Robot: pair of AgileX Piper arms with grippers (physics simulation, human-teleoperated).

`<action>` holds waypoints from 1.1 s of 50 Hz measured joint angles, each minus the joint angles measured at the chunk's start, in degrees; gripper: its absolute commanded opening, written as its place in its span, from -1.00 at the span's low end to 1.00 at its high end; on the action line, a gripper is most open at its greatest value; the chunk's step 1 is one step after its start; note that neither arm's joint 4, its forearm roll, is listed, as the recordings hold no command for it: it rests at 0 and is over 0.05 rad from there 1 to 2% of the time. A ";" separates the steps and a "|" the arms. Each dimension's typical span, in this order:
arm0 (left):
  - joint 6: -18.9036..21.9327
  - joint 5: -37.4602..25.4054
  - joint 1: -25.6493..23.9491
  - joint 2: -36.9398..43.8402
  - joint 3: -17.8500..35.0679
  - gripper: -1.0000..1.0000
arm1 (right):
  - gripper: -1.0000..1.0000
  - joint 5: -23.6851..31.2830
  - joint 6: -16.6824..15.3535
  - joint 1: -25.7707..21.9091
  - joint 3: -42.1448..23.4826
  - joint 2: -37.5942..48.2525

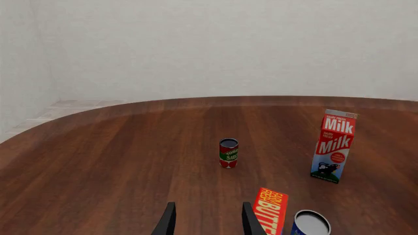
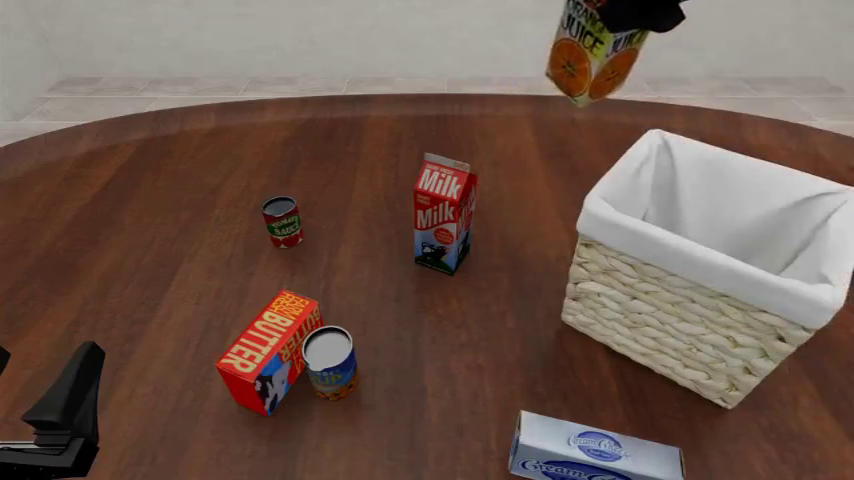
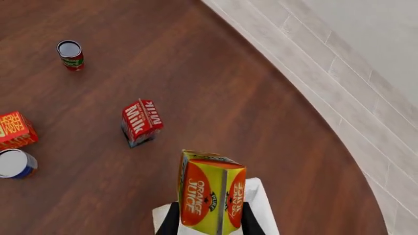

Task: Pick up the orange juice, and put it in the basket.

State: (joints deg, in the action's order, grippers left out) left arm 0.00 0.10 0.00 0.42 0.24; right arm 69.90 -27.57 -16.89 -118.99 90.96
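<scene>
The right gripper (image 3: 207,220), black and two-fingered, pinches a yellow-orange gable-top orange juice carton (image 2: 595,53) printed with orange fruit. The carton hangs tilted in the air at the far right, above the far left edge of the large square cream wicker basket (image 2: 667,322) with a white cloth liner, and clear of it. From the right wrist camera the juice carton (image 3: 210,195) sits between the fingers with the white liner below it.

The left gripper (image 1: 207,220) is spread with nothing between its fingers, low at the near left of the round brown wooden table (image 2: 160,160).

Left of the basket stands a tall red, white and blue milk carton (image 2: 443,214). Farther left is a small red and green can (image 2: 282,221). Nearer, a red-orange butter box (image 2: 267,352) touches a blue flat-lidded can (image 2: 328,362). A pale blue cream cheese box (image 2: 595,453) lies at the near edge.
</scene>
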 measured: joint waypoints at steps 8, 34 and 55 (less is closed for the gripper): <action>0.00 0.00 0.00 0.00 0.00 1.00 | -1.00 0.00 0.01 2.23 3.70 -4.24; 0.00 0.00 0.00 0.00 0.00 1.00 | -1.00 0.00 -0.03 10.55 13.24 -11.88; 0.00 0.00 0.00 0.00 0.00 1.00 | -1.00 -0.04 0.57 15.27 20.10 -15.27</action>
State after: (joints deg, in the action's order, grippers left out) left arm 0.00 0.10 0.00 0.42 0.24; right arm 69.86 -27.00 -1.62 -98.89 75.70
